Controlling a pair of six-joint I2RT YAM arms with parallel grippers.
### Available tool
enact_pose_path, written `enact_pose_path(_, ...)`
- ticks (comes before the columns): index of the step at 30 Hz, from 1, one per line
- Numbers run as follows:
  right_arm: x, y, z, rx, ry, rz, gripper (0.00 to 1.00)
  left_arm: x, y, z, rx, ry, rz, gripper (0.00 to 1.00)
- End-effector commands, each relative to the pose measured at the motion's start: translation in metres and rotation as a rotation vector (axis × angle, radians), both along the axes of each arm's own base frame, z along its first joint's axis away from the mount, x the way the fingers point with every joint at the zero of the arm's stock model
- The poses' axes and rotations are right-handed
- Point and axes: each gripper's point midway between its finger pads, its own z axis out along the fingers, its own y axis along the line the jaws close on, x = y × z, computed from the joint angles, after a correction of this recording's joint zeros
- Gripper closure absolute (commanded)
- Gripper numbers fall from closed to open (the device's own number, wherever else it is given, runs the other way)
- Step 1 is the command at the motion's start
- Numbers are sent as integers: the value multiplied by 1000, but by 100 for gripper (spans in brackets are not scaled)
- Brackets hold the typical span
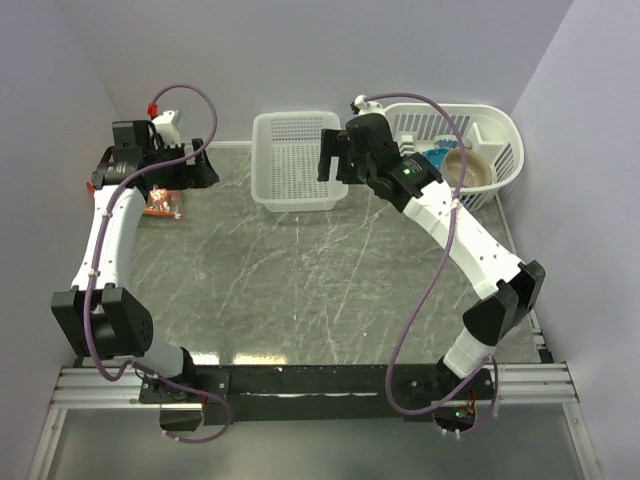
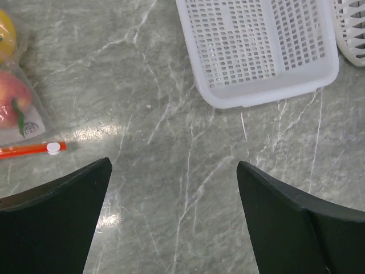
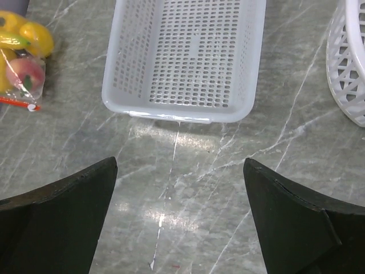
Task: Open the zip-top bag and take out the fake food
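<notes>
Left hand (image 2: pixel 174 171), right hand (image 3: pixel 179 171) gape empty; one zip-top bag (image 3: pixel 23 71), two baskets (image 1: pixel 292 202) (image 1: pixel 506 128).

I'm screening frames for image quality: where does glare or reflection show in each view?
Right wrist: bright glare on the table just before the white basket. Left wrist: a fainter sheen beside the zip-top bag. Top external: evenly lit, only a pale reflection along the near edge.

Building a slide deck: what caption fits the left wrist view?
Open left gripper over table, zip-top bag of fake food at left, white basket ahead.
</notes>
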Motion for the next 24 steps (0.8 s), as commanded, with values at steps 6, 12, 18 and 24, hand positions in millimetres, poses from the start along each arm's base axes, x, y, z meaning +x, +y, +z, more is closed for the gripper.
enact_pose_path(6,44,18,-26,-30,-45,-42,12,23,37,-9,-72,-26,122,1)
enact_pose_path(12,83,45,-19,11,-167,-29,62,16,54,-34,-77,17,134,1)
enact_pose_path(18,121,62,-54,-44,-189,-41,64,-14,74,-42,-212,70,98,1)
enact_pose_path(24,144,79,-88,-94,-161,-11,62,-43,117,-57,-190,99,206,1)
